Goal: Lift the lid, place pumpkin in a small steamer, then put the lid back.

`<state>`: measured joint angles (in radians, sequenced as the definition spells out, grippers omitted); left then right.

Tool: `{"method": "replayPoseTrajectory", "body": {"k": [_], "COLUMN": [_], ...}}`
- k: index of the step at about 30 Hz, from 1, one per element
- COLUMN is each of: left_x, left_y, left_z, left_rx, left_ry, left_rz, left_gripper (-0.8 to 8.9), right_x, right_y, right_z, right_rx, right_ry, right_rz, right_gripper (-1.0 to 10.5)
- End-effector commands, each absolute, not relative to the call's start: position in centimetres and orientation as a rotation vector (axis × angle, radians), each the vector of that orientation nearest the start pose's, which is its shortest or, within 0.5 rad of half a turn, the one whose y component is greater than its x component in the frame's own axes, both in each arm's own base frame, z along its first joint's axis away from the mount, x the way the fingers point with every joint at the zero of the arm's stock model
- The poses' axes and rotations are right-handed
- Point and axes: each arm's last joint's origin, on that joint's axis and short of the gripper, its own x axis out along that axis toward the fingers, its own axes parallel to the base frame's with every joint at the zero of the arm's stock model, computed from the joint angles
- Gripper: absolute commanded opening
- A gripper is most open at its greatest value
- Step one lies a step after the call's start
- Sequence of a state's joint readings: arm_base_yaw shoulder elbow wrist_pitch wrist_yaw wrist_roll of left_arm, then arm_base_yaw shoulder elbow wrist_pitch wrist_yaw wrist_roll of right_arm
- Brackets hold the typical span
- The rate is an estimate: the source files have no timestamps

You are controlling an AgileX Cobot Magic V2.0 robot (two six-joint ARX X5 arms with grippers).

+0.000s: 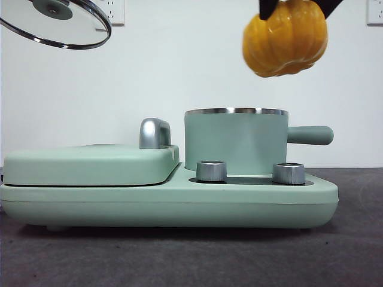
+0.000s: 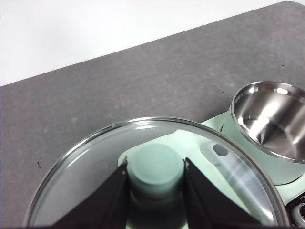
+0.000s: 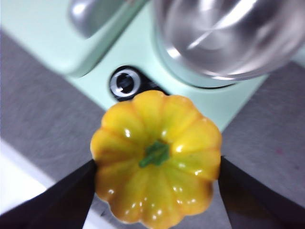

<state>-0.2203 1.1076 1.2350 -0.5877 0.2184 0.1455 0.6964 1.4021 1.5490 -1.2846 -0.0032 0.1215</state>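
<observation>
The right gripper point(image 3: 157, 195) clamps the pumpkin point(image 1: 285, 37) by its ribbed flanks, one jaw on each side and the green stem point(image 3: 155, 153) pointing up at the wrist camera. In the front view it hangs in the upper right of the frame, well above the steamer point(image 1: 236, 142) and a little to the right of it, over the side handle point(image 1: 309, 135).

The left gripper point(image 2: 156, 177) is closed on the mint knob point(image 2: 156, 167) of the lid point(image 1: 57, 23), which floats tilted at the upper left of the front view, clear of everything below. The steamer stands open at centre right, on the base point(image 1: 167, 203) behind two steel dials point(image 1: 211, 171), its bright steel inside bare.

The pumpkin looks hard, glossy and light, probably plastic; its rounded ribs give the jaws little flat to bite on, so it could twist or slide out if the squeeze eases. The grip across its widest part seems the safest one. As it is only about half as wide as the pot, it probably need not go down exactly centred or level. The lid is glass and steel, heavier and breakable; its knob is the only sensible hold.
</observation>
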Motion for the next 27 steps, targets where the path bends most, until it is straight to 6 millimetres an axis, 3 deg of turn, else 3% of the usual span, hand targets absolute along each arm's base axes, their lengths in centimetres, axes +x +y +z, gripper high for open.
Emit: {"method": "replayPoseTrajectory", "body": {"k": [1,9,14,27], "left_x": [21.8,21.8,21.8,21.9], "left_y": [-5.6,-5.6,-5.6,-5.6], "left_z": [39.5,39.5,39.5,39.5], "left_rx": [0.150,0.150,0.150,0.150], "left_ry": [0.390,0.390,0.390,0.389], "left_rz": [-0.472,-0.471,-0.471,-0.471], "left_gripper": [0.10,0.10,0.10,0.10], "right_x": [20.6,25.2,28.2,33.7], "right_y": [16.0,15.8,16.5,19.6], "right_z": [37.8,39.4,39.3,35.0], "right_rx": [-0.299,-0.284,-0.267,-0.274], "right_ry": [1.115,1.098,1.123,1.215], "right_rz": [0.540,0.484,0.488,0.535], "right_gripper": [3.0,3.0,3.0,3.0]}}
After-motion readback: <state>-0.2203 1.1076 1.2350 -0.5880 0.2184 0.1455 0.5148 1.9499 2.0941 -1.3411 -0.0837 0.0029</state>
